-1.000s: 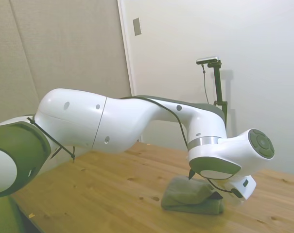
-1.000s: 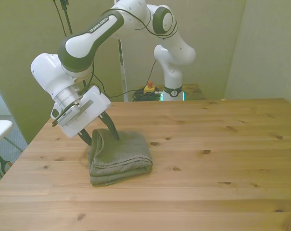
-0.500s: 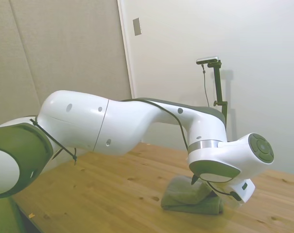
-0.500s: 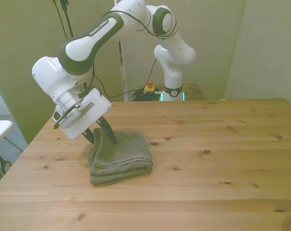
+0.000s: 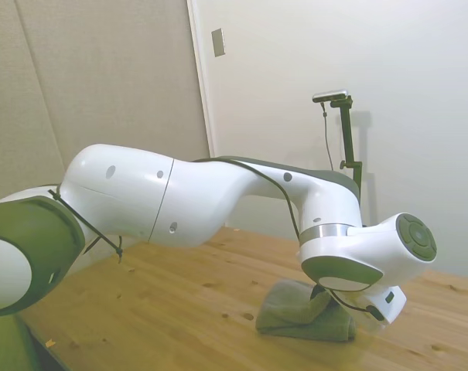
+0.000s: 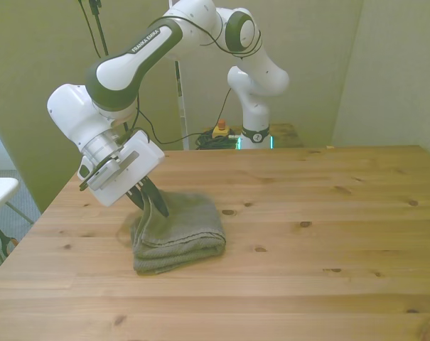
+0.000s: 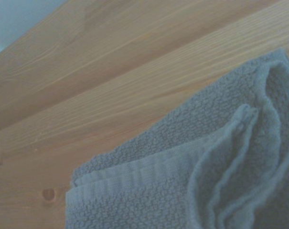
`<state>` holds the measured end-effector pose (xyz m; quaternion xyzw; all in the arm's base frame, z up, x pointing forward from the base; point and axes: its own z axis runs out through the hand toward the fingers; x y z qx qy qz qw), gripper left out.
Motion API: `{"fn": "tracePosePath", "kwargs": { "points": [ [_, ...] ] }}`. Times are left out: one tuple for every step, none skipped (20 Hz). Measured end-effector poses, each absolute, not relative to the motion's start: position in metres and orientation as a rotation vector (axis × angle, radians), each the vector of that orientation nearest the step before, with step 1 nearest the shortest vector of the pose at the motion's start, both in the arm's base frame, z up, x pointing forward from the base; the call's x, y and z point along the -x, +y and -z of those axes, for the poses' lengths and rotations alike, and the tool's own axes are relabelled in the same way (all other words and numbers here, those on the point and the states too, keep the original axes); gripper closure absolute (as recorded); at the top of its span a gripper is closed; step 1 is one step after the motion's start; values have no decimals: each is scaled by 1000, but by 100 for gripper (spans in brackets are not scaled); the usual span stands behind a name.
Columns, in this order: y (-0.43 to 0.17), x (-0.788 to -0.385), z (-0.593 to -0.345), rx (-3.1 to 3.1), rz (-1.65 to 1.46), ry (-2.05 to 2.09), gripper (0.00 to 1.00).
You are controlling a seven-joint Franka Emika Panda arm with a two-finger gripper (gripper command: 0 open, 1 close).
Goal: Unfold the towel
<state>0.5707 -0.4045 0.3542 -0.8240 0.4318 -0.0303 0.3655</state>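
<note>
Comparing with a second ago, the gripper is seen to have closed: its fingers, then spread astride a raised fold, are now pinched onto that fold of the towel. The towel is still folded in layers on the wooden table, toward the front view's left. A grasp appears secured, so the top layer can probably be lifted and drawn open.
</note>
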Motion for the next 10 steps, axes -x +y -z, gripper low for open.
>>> {"fn": "tracePosePath", "kwargs": {
  "points": [
    [-405, -571, -354, 2119, 78, 1110, 100],
    [-405, -571, -354, 2119, 78, 1111, 100],
    [-405, -571, -354, 2119, 78, 1111, 100],
    [-405, -571, -355, 2118, 79, 1111, 100],
    [-405, -571, -355, 2119, 80, 1110, 100],
    [-404, -571, -357, 2119, 82, 1108, 100],
    [-402, -571, -361, 2121, 86, 1102, 100],
    [-399, -572, -367, 2124, 91, 1094, 100],
    [-393, -572, -375, 2127, 97, 1084, 100],
    [-386, -572, -384, 2132, 103, 1071, 100]
  ]
}}
